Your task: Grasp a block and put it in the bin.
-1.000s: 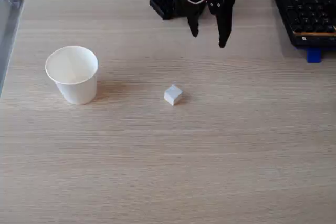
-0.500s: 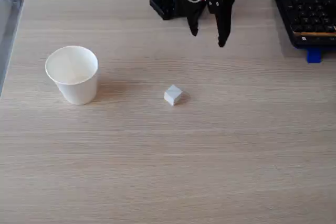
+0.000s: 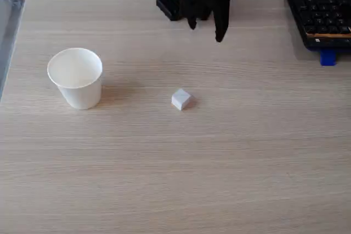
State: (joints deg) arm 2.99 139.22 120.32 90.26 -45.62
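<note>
One block, a small pale cube, sits alone near the middle of the counter, turned so that a corner faces the fixed view. The bin, a white paper cup standing upright and seemingly empty, is well apart to its left in that view.

Reaching is the step in hand, by my reading, and nothing has been grasped yet. To do it well, the hand should come forward and down over the block with its fingers straddling two opposite flat faces, which may call for a wrist turn given the cube's diagonal set. Closing on corners would likely make the cube twist or pop out. A light cube like this could also skid if one finger arrives first, so centring matters.

At the far edge of the counter the hand hangs above the surface, jaws moderately parted, holding and touching nothing. A black keyboard and a small blue piece lie at the right edge.
</note>
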